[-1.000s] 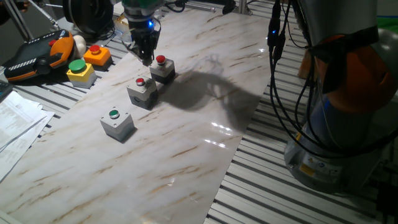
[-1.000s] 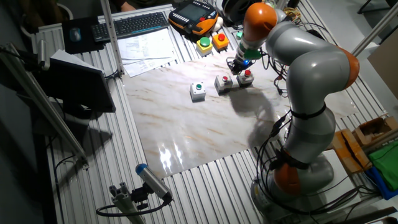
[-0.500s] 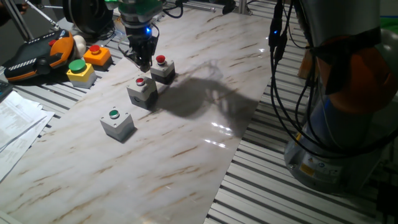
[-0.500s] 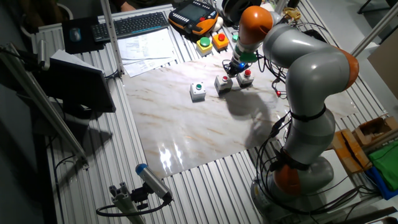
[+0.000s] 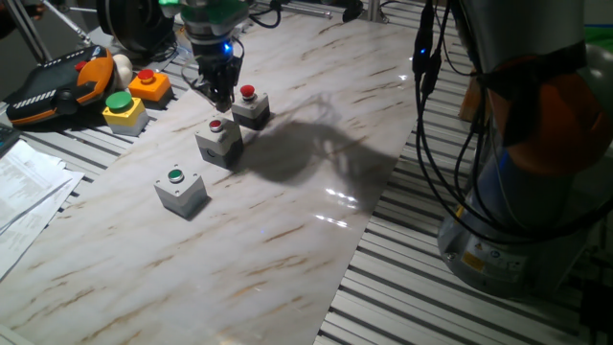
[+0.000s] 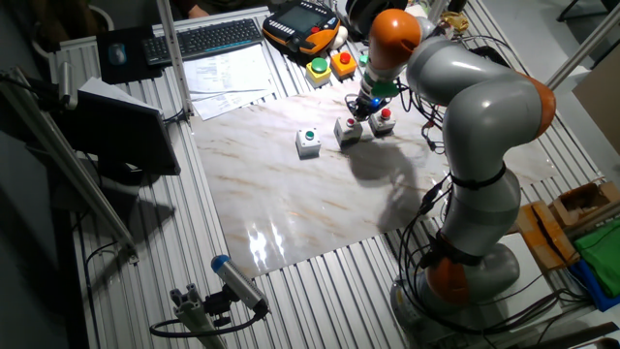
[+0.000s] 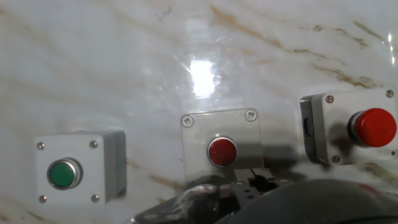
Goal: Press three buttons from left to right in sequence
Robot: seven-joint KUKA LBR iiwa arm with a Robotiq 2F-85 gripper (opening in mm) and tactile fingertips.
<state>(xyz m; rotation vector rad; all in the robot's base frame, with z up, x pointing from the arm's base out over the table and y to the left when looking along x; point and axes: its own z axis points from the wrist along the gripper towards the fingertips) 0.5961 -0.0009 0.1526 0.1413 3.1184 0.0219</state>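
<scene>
Three light-grey button boxes stand in a row on the marble board. The green-button box [image 5: 180,189] [image 6: 308,142] [image 7: 74,174] is at the left. A red-button box [image 5: 219,141] [image 6: 347,130] [image 7: 222,149] is in the middle. Another red-button box [image 5: 251,107] [image 6: 383,120] [image 7: 354,127] is at the right. My gripper [image 5: 222,99] [image 6: 358,110] [image 7: 252,182] hangs above and just behind the middle box, between it and the right box, touching neither. Its fingertips meet, shut on nothing.
A yellow box with a big green button [image 5: 124,110] and an orange box with a red button [image 5: 149,86] stand off the board at the far left, beside a teach pendant [image 5: 57,86]. Papers [image 5: 24,192] lie at the left edge. The robot base and cables [image 5: 517,192] fill the right.
My gripper has barely moved. The boxes have not moved.
</scene>
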